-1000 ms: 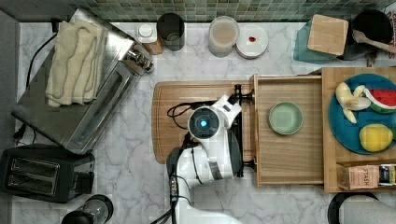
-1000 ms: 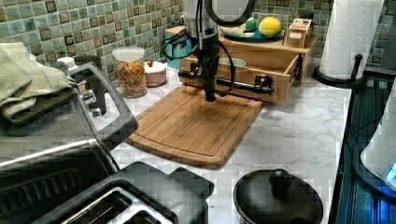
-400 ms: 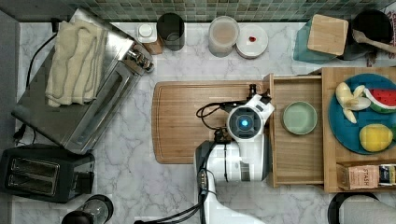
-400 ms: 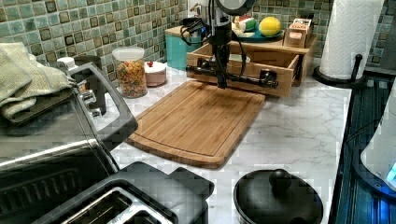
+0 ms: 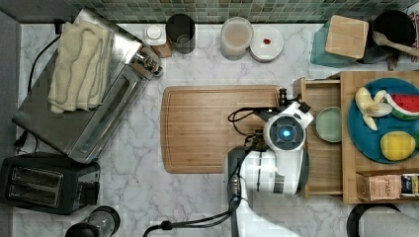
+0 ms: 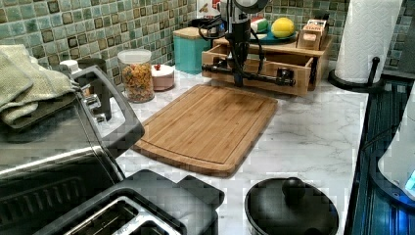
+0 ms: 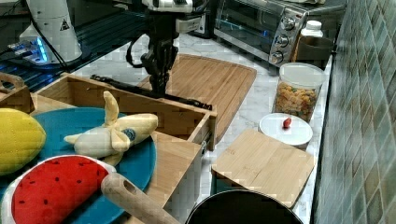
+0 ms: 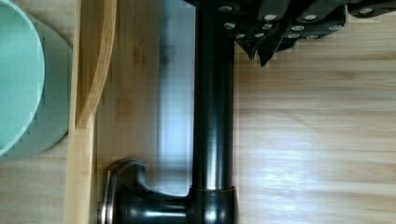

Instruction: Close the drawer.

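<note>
— What does the drawer (image 5: 322, 153) look like?
— Shallow light wood, raised rims, a long black bar handle (image 8: 212, 116) across the front; part-open under the cabinet top, beside the cutting board (image 6: 210, 125).
— And the fingers?
— At the handle; width, cannot tell.

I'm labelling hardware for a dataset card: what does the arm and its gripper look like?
The arm has glossy white rounded shells with dark joints and a round glowing blue light on top. Black cables loop beside its wrist. The gripper is black, with small silver screws seen by the wrist camera.
</note>
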`<state>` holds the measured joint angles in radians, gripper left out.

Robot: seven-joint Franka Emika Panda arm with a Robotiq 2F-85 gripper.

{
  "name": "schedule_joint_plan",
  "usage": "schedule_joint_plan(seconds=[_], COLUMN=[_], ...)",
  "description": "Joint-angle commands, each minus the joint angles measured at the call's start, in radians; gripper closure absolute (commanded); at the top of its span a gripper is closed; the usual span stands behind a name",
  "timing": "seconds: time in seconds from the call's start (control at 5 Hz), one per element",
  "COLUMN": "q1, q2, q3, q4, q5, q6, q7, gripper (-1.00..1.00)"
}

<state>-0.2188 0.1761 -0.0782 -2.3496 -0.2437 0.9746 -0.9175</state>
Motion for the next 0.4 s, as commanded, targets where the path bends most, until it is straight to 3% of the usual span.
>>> schedule_joint_plan(seconds=[0.2,0.4], q1=[-0.204,-0.24], q2=[0.125,0.157], q3=[-0.113,-0.112], q4=[0.319,0.41], q5=[0.15,0.146], q6=[-0.032,-0.079], q7=[-0.378,-0.453], gripper=[1.0,1.0])
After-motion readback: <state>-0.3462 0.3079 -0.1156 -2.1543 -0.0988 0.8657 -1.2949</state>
